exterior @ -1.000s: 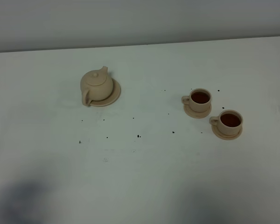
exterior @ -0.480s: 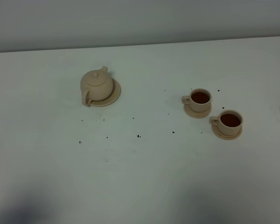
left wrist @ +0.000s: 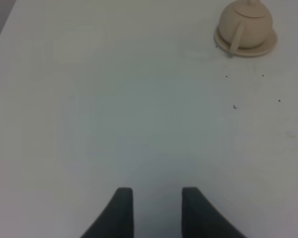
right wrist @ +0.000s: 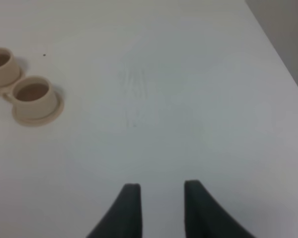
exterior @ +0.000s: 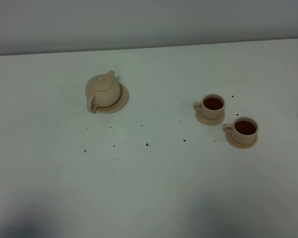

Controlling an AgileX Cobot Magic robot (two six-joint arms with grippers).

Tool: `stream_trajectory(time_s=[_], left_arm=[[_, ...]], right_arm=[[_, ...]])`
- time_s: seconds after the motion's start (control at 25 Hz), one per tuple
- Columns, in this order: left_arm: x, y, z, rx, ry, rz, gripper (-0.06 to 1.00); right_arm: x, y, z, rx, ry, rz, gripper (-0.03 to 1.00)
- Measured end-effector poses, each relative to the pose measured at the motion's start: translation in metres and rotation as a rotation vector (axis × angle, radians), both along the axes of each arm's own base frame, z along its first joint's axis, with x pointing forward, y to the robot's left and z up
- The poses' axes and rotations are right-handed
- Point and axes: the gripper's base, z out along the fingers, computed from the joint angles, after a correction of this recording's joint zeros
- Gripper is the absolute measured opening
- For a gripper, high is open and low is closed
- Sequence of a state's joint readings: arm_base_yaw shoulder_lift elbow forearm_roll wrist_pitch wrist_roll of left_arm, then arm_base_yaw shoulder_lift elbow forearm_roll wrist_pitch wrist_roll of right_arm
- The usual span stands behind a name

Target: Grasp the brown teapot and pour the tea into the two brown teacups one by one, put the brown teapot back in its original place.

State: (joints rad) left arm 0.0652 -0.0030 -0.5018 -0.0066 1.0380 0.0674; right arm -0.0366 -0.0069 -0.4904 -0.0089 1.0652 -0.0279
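Note:
The brown teapot (exterior: pixel 103 90) sits upright on its wide saucer (exterior: pixel 120 103) at the table's left, lid on, handle toward the front; the left wrist view also shows the teapot (left wrist: pixel 246 26). Two brown teacups stand on small saucers at the right, one further back (exterior: pixel 212 105) and one nearer (exterior: pixel 245 129), both holding dark tea. The right wrist view shows the same cups (right wrist: pixel 34 94) (right wrist: pixel 0 64). My left gripper (left wrist: pixel 157 196) is open over bare table, far from the pot. My right gripper (right wrist: pixel 161 193) is open too, well away from the cups. Neither gripper appears in the exterior view.
Small dark specks (exterior: pixel 147 145) are scattered on the white table between pot and cups. The table's far edge (exterior: pixel 149 47) meets a grey wall. The table's right edge (right wrist: pixel 278 54) shows in the right wrist view.
A dark shadow at the lower left of the exterior view has shrunk toward the corner. Teapot and cups have not moved.

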Motion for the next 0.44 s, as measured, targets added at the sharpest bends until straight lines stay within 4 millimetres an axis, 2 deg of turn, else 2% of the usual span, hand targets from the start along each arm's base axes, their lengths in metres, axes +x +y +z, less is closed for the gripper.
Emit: stream_trajectory(time_s=[0.44], left_arm=[[0.0,0.0,0.0,0.0,0.0,0.0,0.29]], right_arm=[[0.0,0.0,0.0,0.0,0.0,0.0,0.24]])
